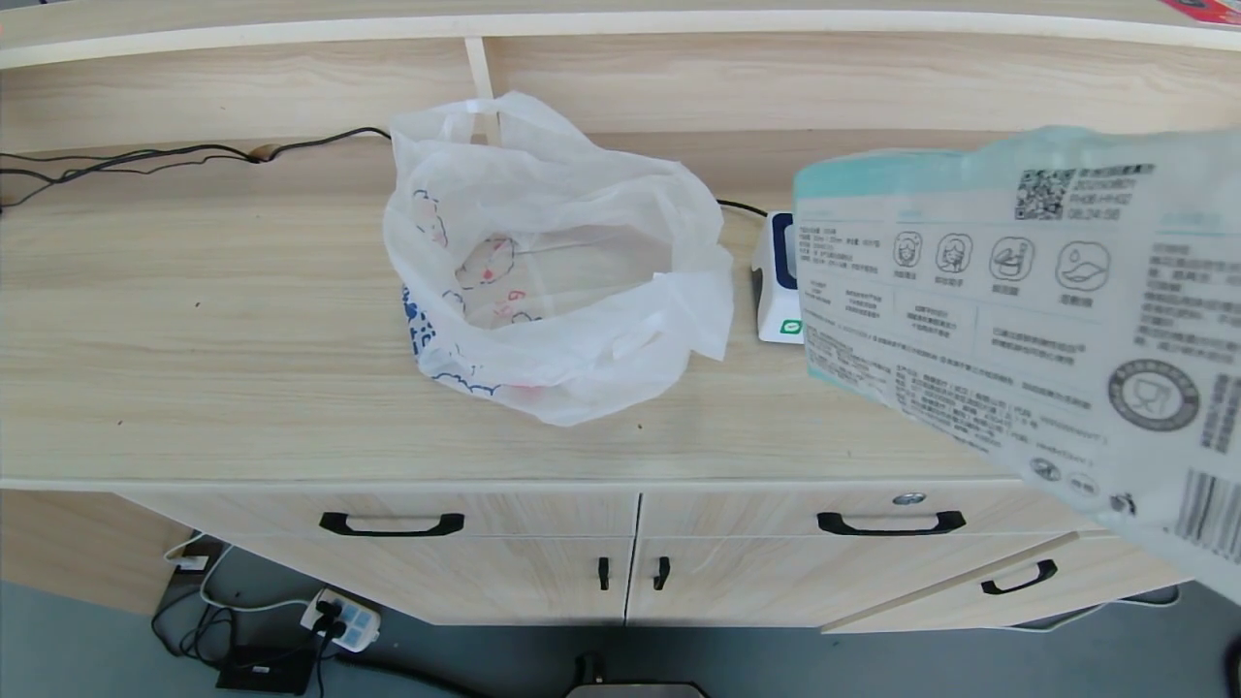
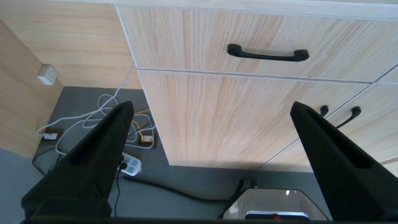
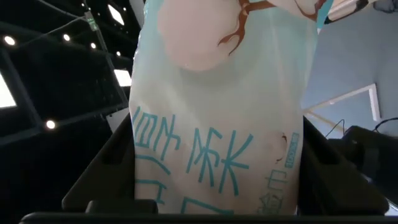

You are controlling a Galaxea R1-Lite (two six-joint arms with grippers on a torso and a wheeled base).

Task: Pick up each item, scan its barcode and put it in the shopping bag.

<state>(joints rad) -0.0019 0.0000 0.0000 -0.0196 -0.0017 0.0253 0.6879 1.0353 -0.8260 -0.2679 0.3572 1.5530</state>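
A soft teal-and-white pack (image 1: 1028, 320) hangs close to my head camera, printed back toward me, its barcode (image 1: 1207, 514) at the lower corner. My right claw (image 3: 217, 165) clamps the pack between both fingers. My left claw (image 2: 211, 155) hangs spread and empty, low before the cabinet drawers (image 2: 249, 31). On the counter (image 1: 194, 339) the white shopping bag (image 1: 427, 213) stands open, with the scanner (image 1: 776, 301) just beside it. I judge this to be the scanning step: next, the barcode must be turned to face the scanner.
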